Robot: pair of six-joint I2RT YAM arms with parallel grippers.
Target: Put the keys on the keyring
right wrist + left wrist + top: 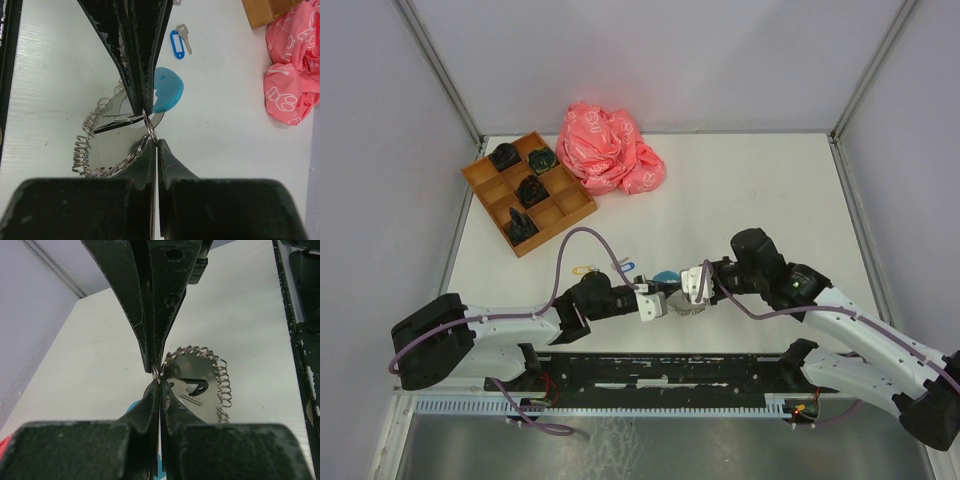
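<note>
My left gripper and right gripper meet tip to tip well above the table, both shut. Each pinches the same small split ring, which also shows in the left wrist view as the ring. A key with a black tag hangs by the left fingertips. The keyring's coiled wire curls above the table and runs up to my right fingertips; its light blue segment lies just behind. A blue-tagged key and a yellow-tagged key lie loose farther back.
A wooden compartment tray with several dark items stands at the back left. A crumpled pink cloth lies beside it. Grey walls close in the table on three sides.
</note>
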